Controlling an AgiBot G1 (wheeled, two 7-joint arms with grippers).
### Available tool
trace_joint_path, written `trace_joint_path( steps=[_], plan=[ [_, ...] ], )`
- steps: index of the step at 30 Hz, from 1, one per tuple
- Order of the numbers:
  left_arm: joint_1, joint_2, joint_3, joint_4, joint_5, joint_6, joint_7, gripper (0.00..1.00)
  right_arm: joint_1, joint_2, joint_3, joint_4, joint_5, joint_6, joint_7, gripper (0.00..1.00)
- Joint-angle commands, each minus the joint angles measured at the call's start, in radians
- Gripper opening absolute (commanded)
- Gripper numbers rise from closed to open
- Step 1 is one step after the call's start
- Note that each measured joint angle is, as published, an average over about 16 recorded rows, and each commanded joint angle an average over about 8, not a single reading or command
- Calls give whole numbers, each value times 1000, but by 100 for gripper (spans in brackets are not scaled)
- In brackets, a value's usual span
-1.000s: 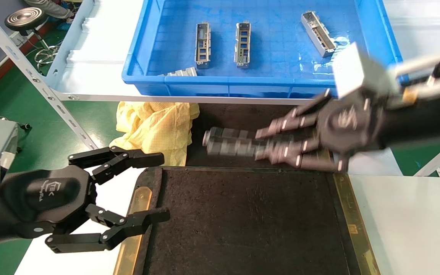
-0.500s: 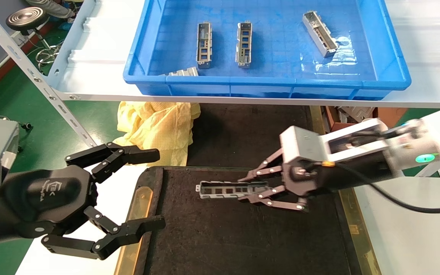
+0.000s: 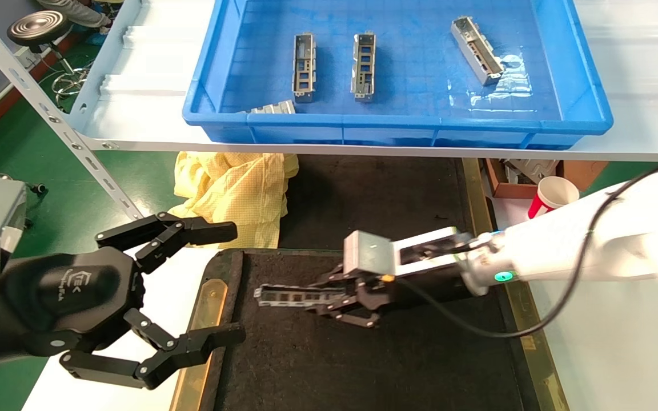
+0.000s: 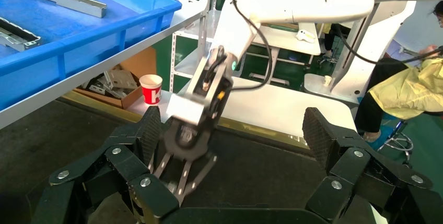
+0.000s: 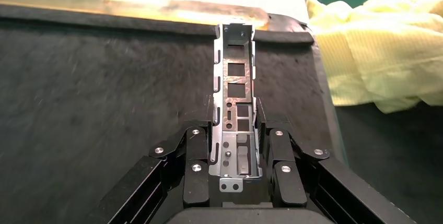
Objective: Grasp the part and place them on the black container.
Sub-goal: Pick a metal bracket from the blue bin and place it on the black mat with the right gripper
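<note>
The part (image 3: 289,295), a silver-grey channel with rectangular cutouts, is held lengthwise between the fingers of my right gripper (image 3: 329,299). It lies low over the far half of the black container (image 3: 363,359), pointing toward the container's left side. I cannot tell whether it touches the surface. In the right wrist view the part (image 5: 235,93) sticks out past the right gripper (image 5: 236,114), whose pads press on both its side walls. My left gripper (image 3: 236,281) hovers open at the container's left edge with nothing in it. In the left wrist view the left gripper (image 4: 233,135) is wide apart.
A blue bin (image 3: 397,134) on the shelf behind holds several more parts (image 3: 363,65). A yellow cloth (image 3: 232,188) lies off the container's far left corner. A red-and-white cup (image 3: 552,194) stands at the right. Brass strips (image 3: 206,319) line the container's sides.
My right gripper has carried the part from beyond the container's far edge down and leftward over the container. The left gripper has barely shifted.
</note>
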Motion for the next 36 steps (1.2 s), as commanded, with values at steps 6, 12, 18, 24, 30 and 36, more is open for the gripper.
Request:
trace_joint_path(
  steps=[6, 12, 18, 24, 30, 36],
  plan=[
    [0, 0, 0, 0, 0, 0, 0, 100, -23, -76, 0, -57, 6, 53, -18, 0],
    [0, 0, 0, 0, 0, 0, 0, 100, -47, -89, -15, -15, 8, 108, 5, 0],
    [0, 0, 0, 0, 0, 0, 0, 100, -72, -92, -41, 39, 8, 172, 35, 0],
    [0, 0, 0, 0, 0, 0, 0, 100, -95, -93, -66, 77, 13, 261, 57, 0],
    [0, 0, 0, 0, 0, 0, 0, 100, -118, -93, -83, 115, 28, 374, 67, 0],
    [0, 0, 0, 0, 0, 0, 0, 100, -128, -89, -98, 147, 49, 422, 67, 0]
  ],
)
